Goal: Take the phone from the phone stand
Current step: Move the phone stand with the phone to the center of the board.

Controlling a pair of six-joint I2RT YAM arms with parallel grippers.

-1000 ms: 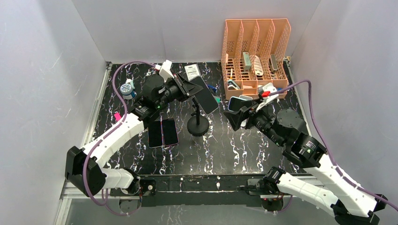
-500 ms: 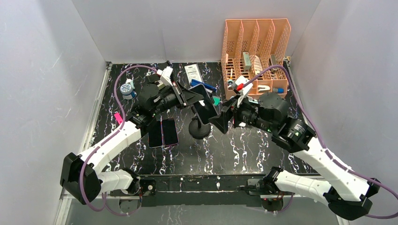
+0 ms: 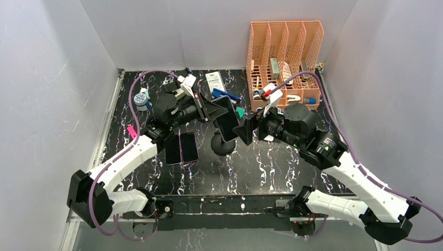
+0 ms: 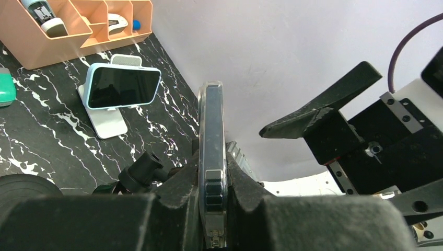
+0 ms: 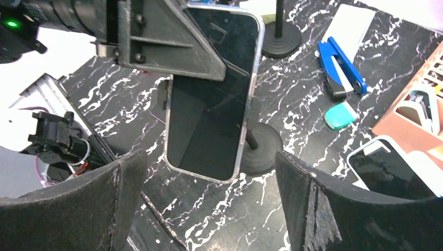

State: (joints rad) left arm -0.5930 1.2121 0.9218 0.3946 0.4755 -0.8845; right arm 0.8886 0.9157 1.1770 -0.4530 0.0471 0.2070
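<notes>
**Phone clamped in my left pincer, right pincer gaping beside it**

Far left on the black marbled table (image 3: 271, 162) lie a small pink piece (image 3: 130, 129) and a roll of tape (image 3: 140, 98). Nearer the middle, two dark handsets (image 3: 181, 148) lie flat, side by side.

Next comes my left pincer (image 3: 211, 110), drawn narrow and clamped on the phone (image 3: 225, 116). From my left wrist I see the phone edge-on, pinched between my fingers (image 4: 175, 196) on its front and back faces. It hangs tilted above the phone stand (image 3: 223, 145), whose round black base sits on the table just below. I cannot tell whether the stand's head touches the phone's back.

To the right, my right pincer (image 3: 245, 128) stands wide and holds nothing. It is close to the phone's dark screen, which faces my right wrist camera, and there is a clear gap between them.

Behind the phone lie a blue stapler (image 5: 339, 70) and a teal piece (image 5: 340, 115). A second phone on a white stand (image 5: 389, 170) sits near the orange organiser (image 3: 284, 57) at the back right.
</notes>
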